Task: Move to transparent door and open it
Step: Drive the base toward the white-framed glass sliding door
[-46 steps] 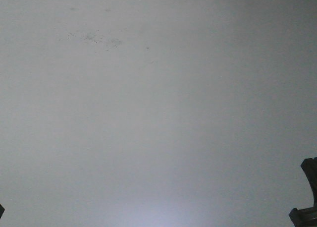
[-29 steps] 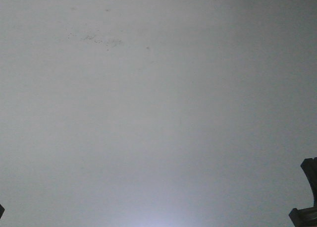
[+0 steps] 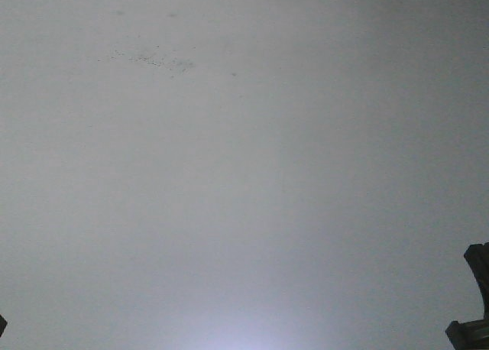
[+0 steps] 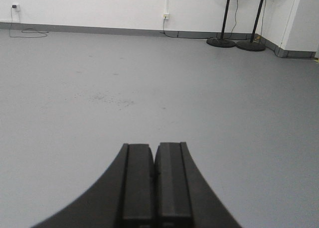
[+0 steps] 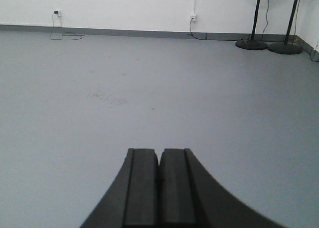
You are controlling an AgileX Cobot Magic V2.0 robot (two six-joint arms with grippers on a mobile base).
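The transparent door is out of view in every frame. My left gripper (image 4: 154,146) is shut, its two black pads pressed together with nothing between them, held low over bare grey floor. My right gripper (image 5: 159,151) is shut the same way and holds nothing. Only a dark piece of the right arm (image 3: 477,304) shows at the lower right edge of the front view, and a small dark piece at the lower left edge; the rest of that view is grey floor.
A patch of dark specks (image 3: 149,59) marks the grey floor ahead. A white wall with a grey skirting (image 4: 99,30) runs along the far side, with wall sockets and trailing cables. Two black pedestal fans (image 4: 237,41) stand at the far right by a corner.
The speckled patch on the floor has shifted slightly right in the front view, so the base is moving. The arm parts at the edges stay in place.
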